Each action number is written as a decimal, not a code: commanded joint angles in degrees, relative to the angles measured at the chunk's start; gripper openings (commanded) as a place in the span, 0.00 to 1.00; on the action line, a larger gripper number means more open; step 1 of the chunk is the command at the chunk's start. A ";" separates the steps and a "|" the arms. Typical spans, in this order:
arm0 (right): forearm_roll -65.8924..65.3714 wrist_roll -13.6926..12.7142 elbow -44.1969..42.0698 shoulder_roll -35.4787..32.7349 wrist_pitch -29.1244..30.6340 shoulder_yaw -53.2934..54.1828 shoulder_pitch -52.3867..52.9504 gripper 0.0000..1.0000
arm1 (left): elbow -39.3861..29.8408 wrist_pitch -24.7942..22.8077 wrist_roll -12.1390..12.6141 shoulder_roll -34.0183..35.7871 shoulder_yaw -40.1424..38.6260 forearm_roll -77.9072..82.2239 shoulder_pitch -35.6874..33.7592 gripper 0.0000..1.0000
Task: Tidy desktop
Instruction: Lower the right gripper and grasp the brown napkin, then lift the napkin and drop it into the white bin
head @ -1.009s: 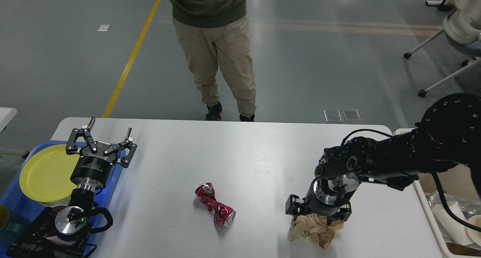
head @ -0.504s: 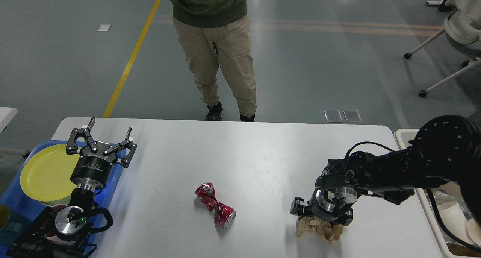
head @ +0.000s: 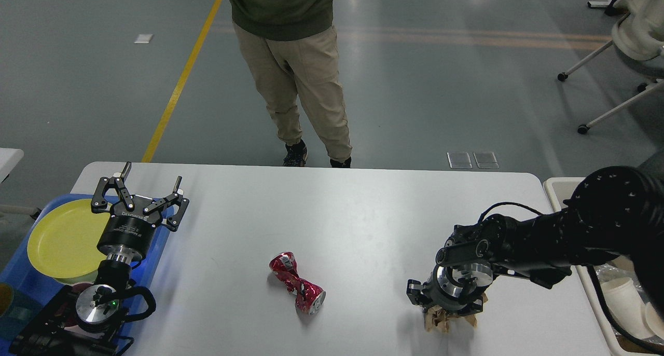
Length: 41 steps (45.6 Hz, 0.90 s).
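Bunched tighter—brown paper point(head: 446, 320) under right gripper point(head: 447, 310).

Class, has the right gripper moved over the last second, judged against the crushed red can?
Yes. The right gripper has moved down the view and right, away from the crushed red can, bunching the brown paper.

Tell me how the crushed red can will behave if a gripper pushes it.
The crushed red can looks thin and light, so it would probably skid on the smooth desktop. Its pinched, twisted middle should stop steady rolling; it may wobble or pivot instead.
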 commanded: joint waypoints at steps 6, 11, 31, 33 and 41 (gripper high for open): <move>0.01 -0.07 0.09 -0.23 -0.03 -0.06 0.81 0.00 | 0.00 0.00 0.00 0.00 0.01 0.00 0.00 0.96; 0.10 -0.07 0.27 -0.23 0.24 -0.06 0.98 0.00 | 0.00 0.00 0.00 0.00 0.01 0.00 0.00 0.96; 2.91 0.28 13.53 -9.54 4.28 -3.30 16.17 0.00 | 0.00 0.00 0.00 0.00 0.01 0.00 0.00 0.96; 3.52 0.45 15.72 -10.42 5.77 -5.15 19.77 0.00 | 0.00 0.00 0.00 0.00 0.01 0.00 0.00 0.96; 5.55 3.08 23.72 -13.85 13.68 -12.62 35.59 0.00 | 0.00 0.00 0.00 0.00 0.01 0.00 0.00 0.96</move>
